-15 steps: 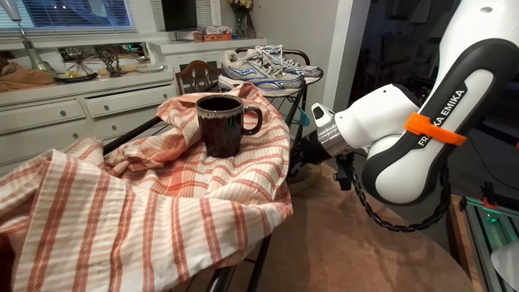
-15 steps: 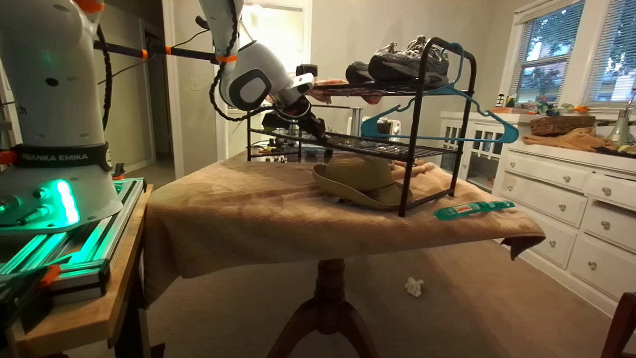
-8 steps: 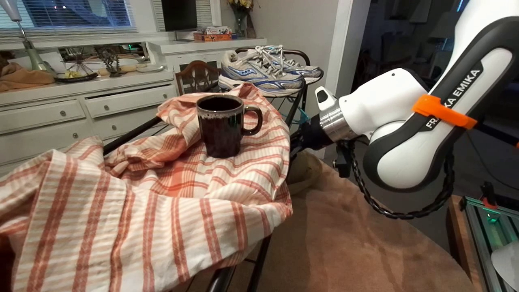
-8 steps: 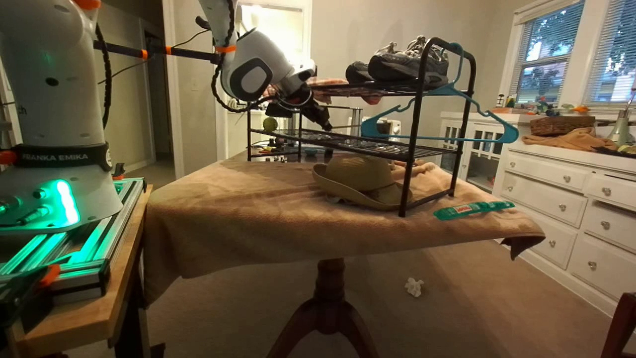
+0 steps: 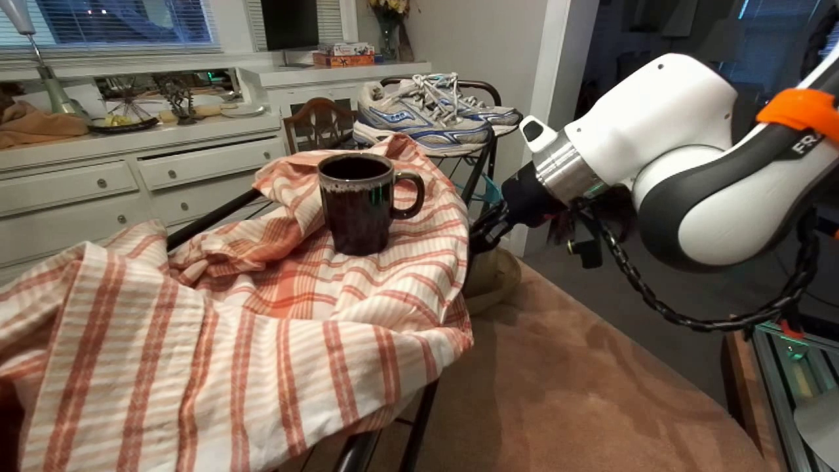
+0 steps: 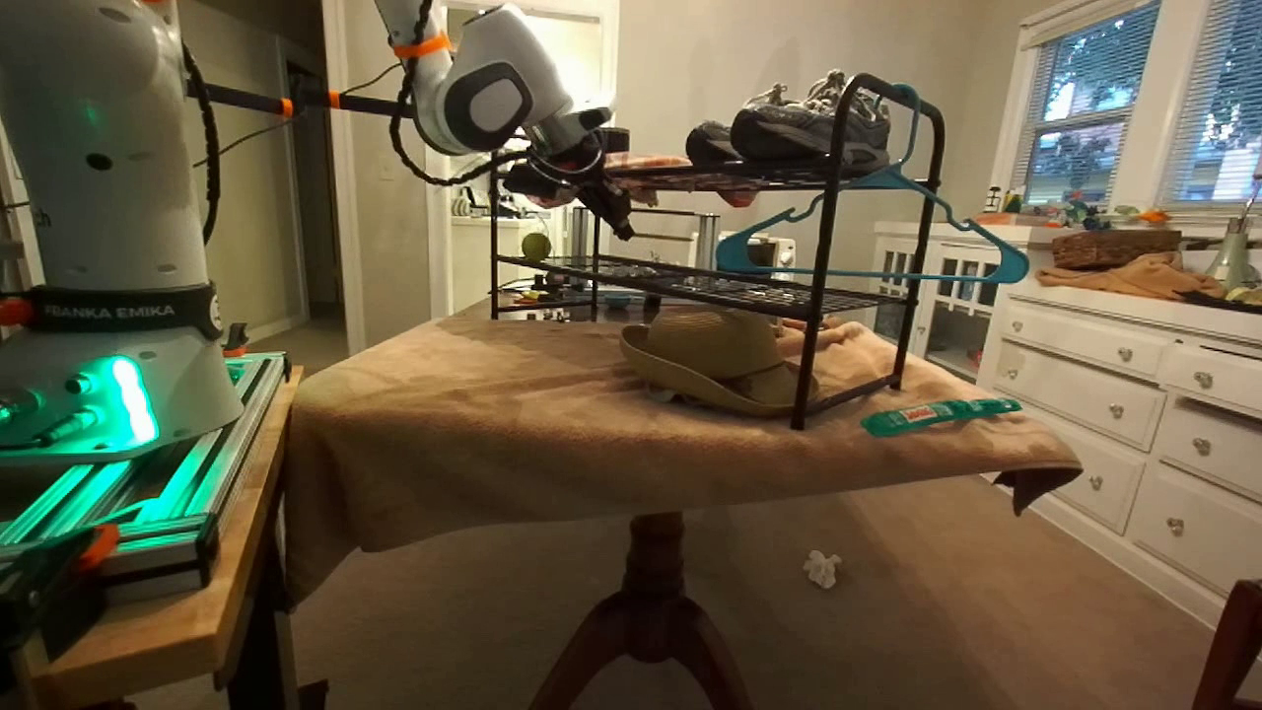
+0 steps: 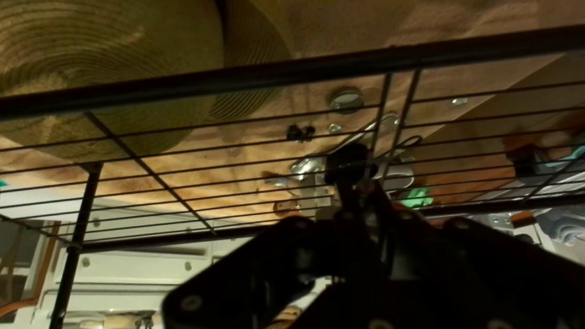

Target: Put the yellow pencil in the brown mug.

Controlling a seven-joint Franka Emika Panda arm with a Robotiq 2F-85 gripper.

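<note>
Room: white drawers line the wall, well apart from the work.
Bench: under a brown towel, carrying the rack, with a hat beneath the middle shelf.
Pincer: clenched on the pencil, as best I can tell; the wrist view is dark there, and only an exterior view shows a thin stick running out from it.
Pencil: near level, higher than the middle shelf and lower than the top shelf. The step in hand is probably the carry to the mug. Raised too soon, the stick could strike the top shelf and swivel or slip, so thin a thing resisting twist poorly. Dropped, it might fall through the slots below.
Mug: upright on the cloth, mouth upward, pencil not yet in it. A level pencil would only bridge the rim; it needs tilting steeply first.
Handle: on the arm side, so a low approach could catch it and topple the mug.
Cloth: creased and draped past the rack's edge; a snag by pincer or pencil would likely drag the mug along.
Shoes: just beside the cloth; a wide swing could nudge them.
</note>
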